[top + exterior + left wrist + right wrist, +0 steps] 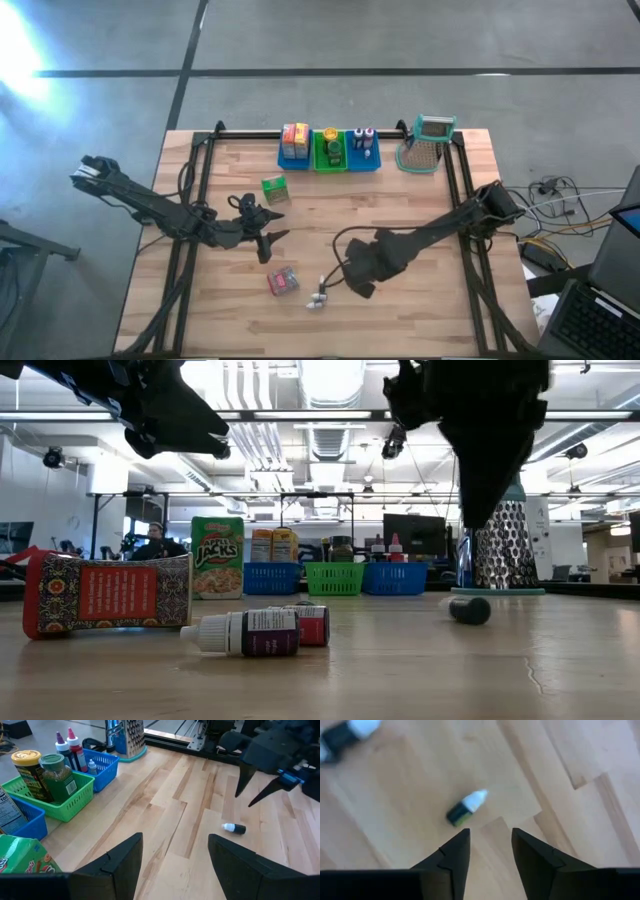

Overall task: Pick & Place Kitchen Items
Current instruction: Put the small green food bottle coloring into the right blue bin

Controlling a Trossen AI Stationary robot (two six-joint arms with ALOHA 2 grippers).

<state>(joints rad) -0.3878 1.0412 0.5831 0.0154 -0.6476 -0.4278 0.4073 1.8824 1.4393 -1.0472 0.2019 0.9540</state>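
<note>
A small dark bottle with a white cap (466, 807) lies on its side on the wooden table, just beyond my right gripper (490, 837). That gripper hangs above it, open and pointing down, touching nothing. The left wrist view (234, 828) and the low view (470, 610) show this bottle too. Two more small bottles (320, 298) lie side by side near the front. Beside them is a pink-red packet (283, 281), and a green box (275, 188) stands farther back. My left gripper (272, 228) waits open over the table's left middle.
Along the far edge stand a blue bin (295, 155) with boxes, a green bin (330, 158) with jars and a second blue bin (363, 158) with bottles. A metal grater (428, 145) stands to their right. Black frame rails (460, 190) run along both sides.
</note>
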